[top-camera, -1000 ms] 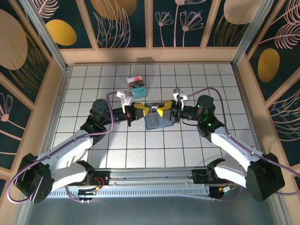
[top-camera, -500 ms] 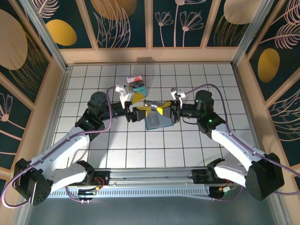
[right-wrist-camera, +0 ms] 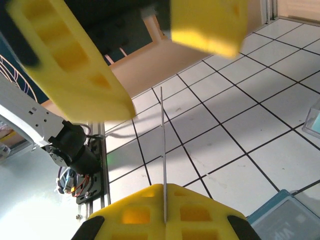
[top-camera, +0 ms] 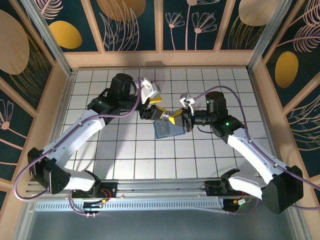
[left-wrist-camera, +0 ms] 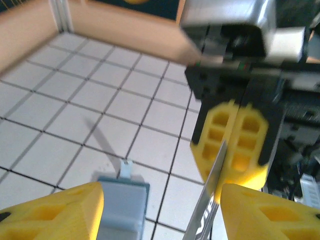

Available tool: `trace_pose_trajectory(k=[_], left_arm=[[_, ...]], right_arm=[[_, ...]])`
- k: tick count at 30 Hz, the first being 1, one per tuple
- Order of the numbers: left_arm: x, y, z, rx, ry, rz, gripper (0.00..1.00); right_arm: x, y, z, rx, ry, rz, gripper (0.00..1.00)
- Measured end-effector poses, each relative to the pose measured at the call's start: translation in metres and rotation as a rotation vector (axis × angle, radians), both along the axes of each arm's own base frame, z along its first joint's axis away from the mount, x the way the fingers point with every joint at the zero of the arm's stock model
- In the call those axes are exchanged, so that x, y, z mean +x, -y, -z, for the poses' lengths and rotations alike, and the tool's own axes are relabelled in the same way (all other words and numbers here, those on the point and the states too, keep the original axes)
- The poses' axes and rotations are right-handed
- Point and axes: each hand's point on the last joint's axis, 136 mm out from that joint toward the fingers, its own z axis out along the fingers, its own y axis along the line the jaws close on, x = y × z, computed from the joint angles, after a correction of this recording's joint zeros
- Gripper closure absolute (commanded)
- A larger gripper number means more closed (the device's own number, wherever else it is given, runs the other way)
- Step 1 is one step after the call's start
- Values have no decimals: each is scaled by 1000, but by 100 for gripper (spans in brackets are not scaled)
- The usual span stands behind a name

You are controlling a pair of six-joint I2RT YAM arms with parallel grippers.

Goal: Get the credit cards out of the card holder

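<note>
In the overhead view both arms meet just above the middle of the frame, over the white tiled floor (top-camera: 100, 150). The right gripper (top-camera: 173, 119) has its yellow fingers pressed together on a thin credit card (top-camera: 166, 115), which sticks out toward the left of the frame. The left gripper (top-camera: 159, 108) sits just left of it with its jaws spread apart, one finger above the card and one below, neither clearly touching it. The slate-blue card holder (top-camera: 167, 131) lies flat on the tiles directly below the two grippers, apart from both. In the left wrist view the left gripper (left-wrist-camera: 162, 200) shows as two yellow fingers (left-wrist-camera: 60, 212) in the bottom corners with a wide gap between them. In that gap, the right gripper (left-wrist-camera: 231, 145) pinches the card (left-wrist-camera: 212, 192), seen nearly edge-on and running down to the bottom edge. A grey-blue flat thing at lower centre may be the holder, but that cannot be told. In the right wrist view the right gripper (right-wrist-camera: 164, 192) fills the bottom edge, and the card (right-wrist-camera: 163, 145) rises from it as a thin vertical line. The left gripper (right-wrist-camera: 150, 65) has its fingers on either side of the card's top. A corner of the card holder (right-wrist-camera: 287, 217) shows at the lower right.
</note>
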Motion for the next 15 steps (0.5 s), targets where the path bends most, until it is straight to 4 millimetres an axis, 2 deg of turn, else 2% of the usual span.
trace_pose_trajectory(k=[3,5,8,15], left_arm=[[-5,0,16,47,-34,39,37],[-9,-1,21,63,-40,63,43],[-14,-1,21,71,-33,99,56],[-21,-1,21,75,-8,153,60]], right_arm=[[-2,0,2,-11,-7,-4,100],[-3,1,5,-20,-10,-7,100],[-4,1,7,-26,-16,-11,100],[-5,1,8,-28,-16,-17,100]])
